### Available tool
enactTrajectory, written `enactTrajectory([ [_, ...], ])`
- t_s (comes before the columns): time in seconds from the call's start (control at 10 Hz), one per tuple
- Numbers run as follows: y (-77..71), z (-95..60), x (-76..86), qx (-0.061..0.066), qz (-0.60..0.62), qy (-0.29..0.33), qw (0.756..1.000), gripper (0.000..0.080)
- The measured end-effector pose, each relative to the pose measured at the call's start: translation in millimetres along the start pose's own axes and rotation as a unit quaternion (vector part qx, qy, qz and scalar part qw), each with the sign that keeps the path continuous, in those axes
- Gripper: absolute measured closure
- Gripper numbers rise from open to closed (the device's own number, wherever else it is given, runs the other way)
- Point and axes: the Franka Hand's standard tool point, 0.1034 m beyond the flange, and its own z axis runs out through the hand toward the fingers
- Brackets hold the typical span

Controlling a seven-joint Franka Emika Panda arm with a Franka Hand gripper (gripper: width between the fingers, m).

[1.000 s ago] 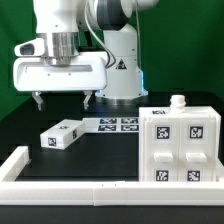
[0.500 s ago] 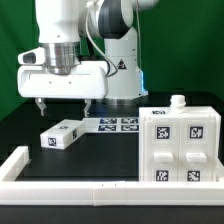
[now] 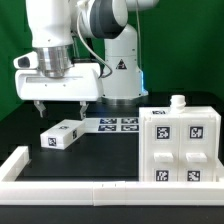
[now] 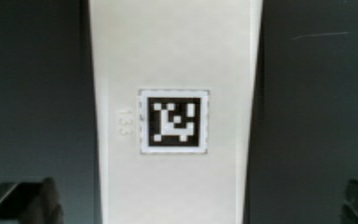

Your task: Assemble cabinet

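Note:
The white cabinet (image 3: 181, 146) stands at the exterior view's right with two tagged fronts and a small knob on top. A loose long white block (image 3: 62, 134) with tags lies on the black table at the exterior view's left; it fills the wrist view (image 4: 176, 110) with one tag on it. My gripper (image 3: 61, 104) hangs open and empty a little above this block, its fingers (image 4: 19, 202) standing wide on either side of it, not touching.
The marker board (image 3: 118, 124) lies flat behind the block. A long low white border rail (image 3: 60, 184) runs along the table's front and bends back at the exterior view's left. The robot base stands behind.
The gripper has moved a little lower, over the loose block. The block and cabinet have not moved.

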Motion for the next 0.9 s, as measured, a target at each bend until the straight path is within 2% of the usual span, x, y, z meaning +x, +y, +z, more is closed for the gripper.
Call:
enactTrajectory([
  [0.2, 0.9, 6.3, -2.8, -0.001, 0.001, -0.001, 1.0, 0.0002],
  [0.6, 11.1, 28.4, -9.7, -0.014, -0.025, 0.002, 1.0, 0.0002],
  [0.9, 10.6, 42.3, -12.3, -0.022, -0.033, 0.006, 0.999, 0.0002],
])
